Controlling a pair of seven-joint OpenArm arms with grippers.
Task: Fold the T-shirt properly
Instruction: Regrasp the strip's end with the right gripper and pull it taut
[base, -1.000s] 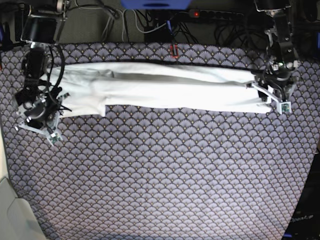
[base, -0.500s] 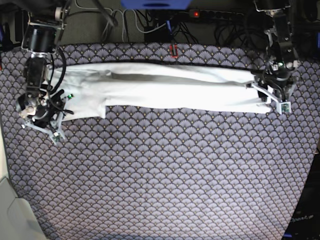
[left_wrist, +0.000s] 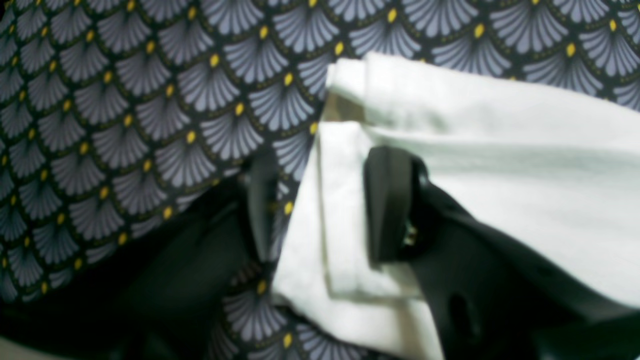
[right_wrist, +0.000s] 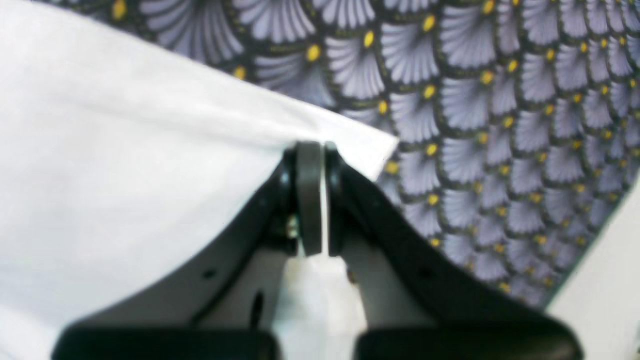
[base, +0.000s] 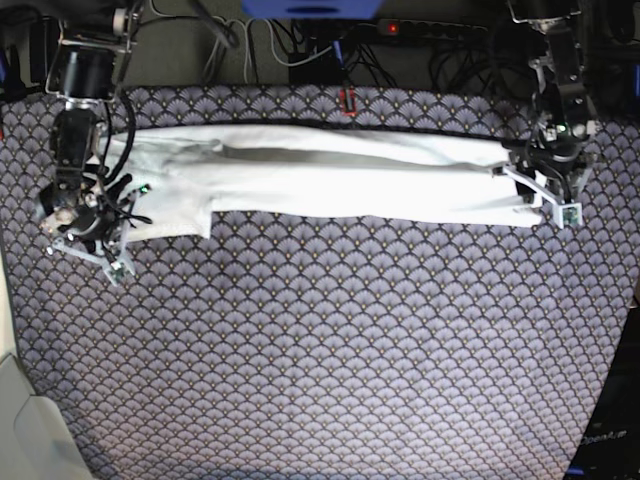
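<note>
The T-shirt (base: 330, 185) lies stretched out as a long, narrow white band across the far part of the table (base: 330, 360), which is covered with a dark cloth printed in grey-blue fan scales with yellow dots. Only plain white fabric shows; I see no print.

The right hand (right_wrist: 311, 165) sits at the shirt's end on the base view's left (base: 85, 225). Its two dark fingers are pressed together above a corner of the white cloth, which lies flat below them.

The left hand (left_wrist: 320, 210) is at the opposite end (base: 545, 195). Its fingers stand apart, one finger (left_wrist: 387, 205) above the layered hem, the other (left_wrist: 260, 200) above the patterned cloth just beside the shirt's edge. They hover over the folded edge without squeezing it.

A power strip (base: 435, 30) and tangled cables (base: 300, 45) lie beyond the far edge of the table.
</note>
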